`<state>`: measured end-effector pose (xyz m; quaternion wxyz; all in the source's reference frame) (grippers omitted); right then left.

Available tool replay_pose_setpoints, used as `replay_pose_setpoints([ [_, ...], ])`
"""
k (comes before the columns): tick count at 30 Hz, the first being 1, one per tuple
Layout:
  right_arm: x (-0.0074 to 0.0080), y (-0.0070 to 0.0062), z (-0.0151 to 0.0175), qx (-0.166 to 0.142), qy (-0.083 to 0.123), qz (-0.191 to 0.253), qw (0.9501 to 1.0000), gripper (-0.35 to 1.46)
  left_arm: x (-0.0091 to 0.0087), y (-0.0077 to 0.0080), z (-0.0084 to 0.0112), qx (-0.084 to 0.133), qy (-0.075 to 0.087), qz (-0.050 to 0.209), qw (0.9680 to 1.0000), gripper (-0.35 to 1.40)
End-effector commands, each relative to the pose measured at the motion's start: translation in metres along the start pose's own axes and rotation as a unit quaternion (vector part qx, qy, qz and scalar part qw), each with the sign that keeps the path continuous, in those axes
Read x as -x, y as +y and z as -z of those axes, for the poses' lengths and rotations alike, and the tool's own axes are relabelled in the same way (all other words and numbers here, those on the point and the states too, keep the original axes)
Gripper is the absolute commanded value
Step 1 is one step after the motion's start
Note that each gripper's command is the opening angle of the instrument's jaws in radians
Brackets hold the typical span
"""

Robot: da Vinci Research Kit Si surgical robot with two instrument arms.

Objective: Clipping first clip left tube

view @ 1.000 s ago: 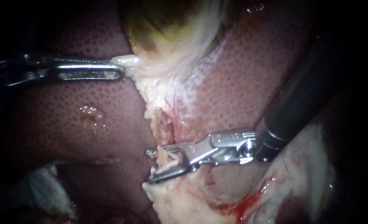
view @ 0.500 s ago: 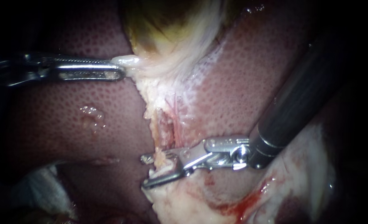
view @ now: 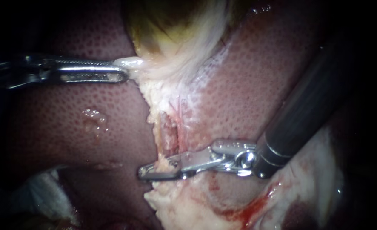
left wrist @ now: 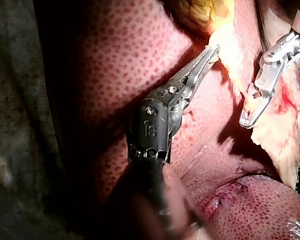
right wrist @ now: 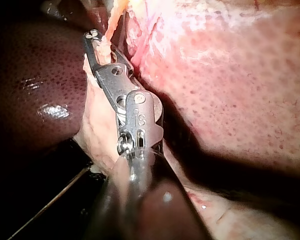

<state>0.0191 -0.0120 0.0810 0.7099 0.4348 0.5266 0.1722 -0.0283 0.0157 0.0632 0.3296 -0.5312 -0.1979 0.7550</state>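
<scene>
A pale tube (view: 168, 130) runs down from the yellow-green gallbladder (view: 167, 25) over the liver (view: 69, 115). My right instrument (view: 145, 172) comes in from the upper right, and its jaws lie together across the tube's lower end, with pale tissue squeezed between them. The right wrist view shows the right instrument (right wrist: 92, 39) clamped on that pale strand (right wrist: 106, 47). My left instrument (view: 125, 70) has its jaws shut on a pale fold at the gallbladder's edge (view: 131, 63) and holds it to the left. From the left wrist, the left instrument (left wrist: 211, 52) grips that fold, with the right instrument (left wrist: 246, 119) beyond it.
Whitish fatty tissue (view: 184, 208) lies below the right jaws, with a smear of blood (view: 244, 213) beside it. White gauze (view: 39, 196) shows at the lower left. Dark liver surface surrounds the tube on both sides.
The right instrument's jaws, open around the tube a second ago, have slid further left across it and closed on it. The left instrument has held still.
</scene>
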Motion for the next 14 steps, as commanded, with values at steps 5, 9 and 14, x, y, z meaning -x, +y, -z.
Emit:
replay_pose_setpoints([
  [5,0.0,0.0,0.0,-0.002,-0.002,0.0,1.0,-0.35,0.0,0.0,0.0,0.0,0.0,0.0,1.0,-0.35],
  [9,0.0,0.0,0.0,-0.002,-0.002,0.0,1.0,-0.35,0.0,0.0,0.0,0.0,0.0,0.0,1.0,-0.35],
  [14,0.0,0.0,0.0,-0.002,-0.002,0.0,1.0,-0.35,0.0,0.0,0.0,0.0,0.0,0.0,1.0,-0.35],
])
